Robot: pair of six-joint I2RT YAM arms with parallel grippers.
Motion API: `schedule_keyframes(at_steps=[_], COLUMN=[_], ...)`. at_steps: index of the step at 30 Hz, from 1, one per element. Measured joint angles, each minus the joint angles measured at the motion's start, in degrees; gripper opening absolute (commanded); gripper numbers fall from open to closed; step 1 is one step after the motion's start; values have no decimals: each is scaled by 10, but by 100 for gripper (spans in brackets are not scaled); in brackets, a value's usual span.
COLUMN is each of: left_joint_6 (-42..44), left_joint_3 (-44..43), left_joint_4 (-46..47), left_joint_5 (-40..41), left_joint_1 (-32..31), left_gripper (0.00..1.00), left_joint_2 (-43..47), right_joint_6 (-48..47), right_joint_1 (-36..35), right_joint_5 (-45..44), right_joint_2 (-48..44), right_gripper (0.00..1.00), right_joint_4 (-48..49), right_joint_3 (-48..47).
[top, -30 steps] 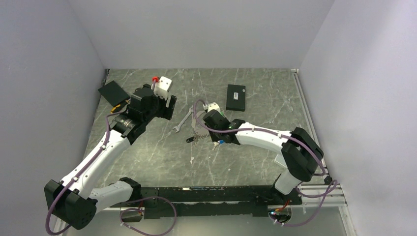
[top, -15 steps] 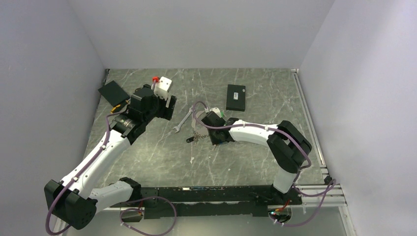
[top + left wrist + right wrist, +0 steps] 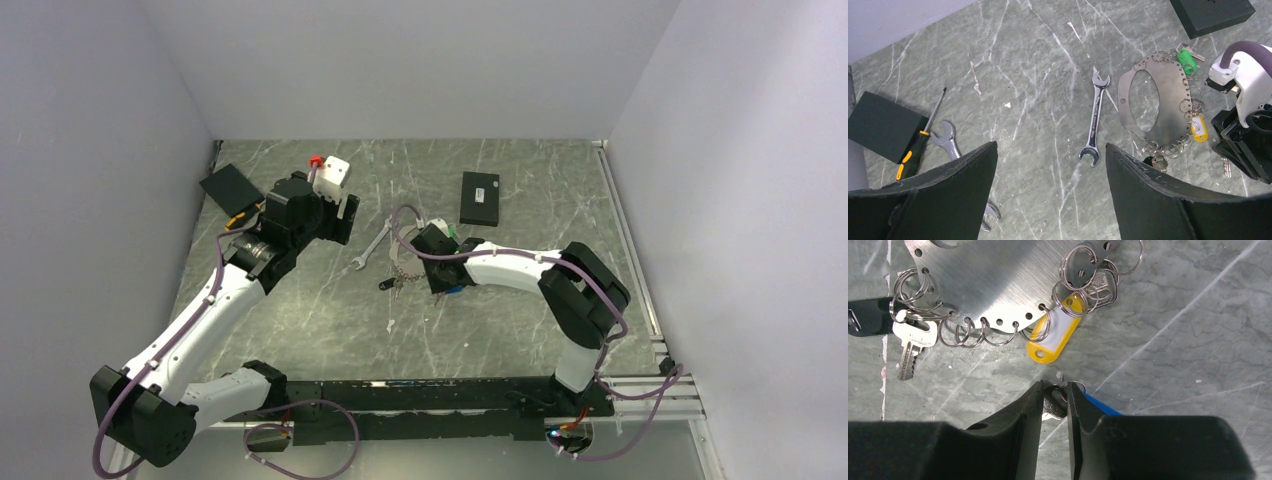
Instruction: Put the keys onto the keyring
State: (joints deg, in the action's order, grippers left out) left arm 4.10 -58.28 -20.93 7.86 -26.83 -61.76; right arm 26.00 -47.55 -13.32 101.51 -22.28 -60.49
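The keyring (image 3: 993, 285) is a flat oval steel plate with a row of split rings along its edge; it also shows in the left wrist view (image 3: 1168, 107) and the top view (image 3: 405, 265). A yellow tag (image 3: 1053, 342), a silver key (image 3: 910, 342), a black-headed key (image 3: 868, 315) and a green-headed key (image 3: 1188, 57) hang on it. My right gripper (image 3: 1054, 390) is low on the table just below the yellow tag, part open over a small silver key (image 3: 1054, 402) with a blue tag (image 3: 1100, 405) beside it. My left gripper (image 3: 1050, 150) is open and empty, high above the table to the left.
A silver wrench (image 3: 1094, 117) lies left of the keyring. A second wrench (image 3: 945, 142), a screwdriver (image 3: 918, 142) and a black box (image 3: 880, 125) lie far left. Another black box (image 3: 480, 197) sits behind the right arm. A loose key (image 3: 1226, 166) lies by the right gripper.
The right arm's elbow has swung in toward the middle and its gripper has come down beside the keyring. The left arm has not moved.
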Motion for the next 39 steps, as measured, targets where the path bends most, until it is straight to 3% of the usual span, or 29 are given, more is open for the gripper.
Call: schedule_keyframes(at_steps=[14, 28, 39], left_joint_6=[0, 0, 0], left_joint_3=[0, 0, 0], left_joint_4=[0, -2, -4], left_joint_5=[0, 0, -5], left_joint_1=[0, 0, 0], left_gripper=[84, 84, 83], left_joint_2=[0, 2, 5], right_joint_6=[-8, -96, -102], right_joint_1=[3, -2, -27], right_joint_5=[9, 157, 170], right_joint_2=[4, -25, -76], right_gripper=[22, 32, 46], right_joint_4=[21, 93, 78], right_joint_3=[2, 49, 57])
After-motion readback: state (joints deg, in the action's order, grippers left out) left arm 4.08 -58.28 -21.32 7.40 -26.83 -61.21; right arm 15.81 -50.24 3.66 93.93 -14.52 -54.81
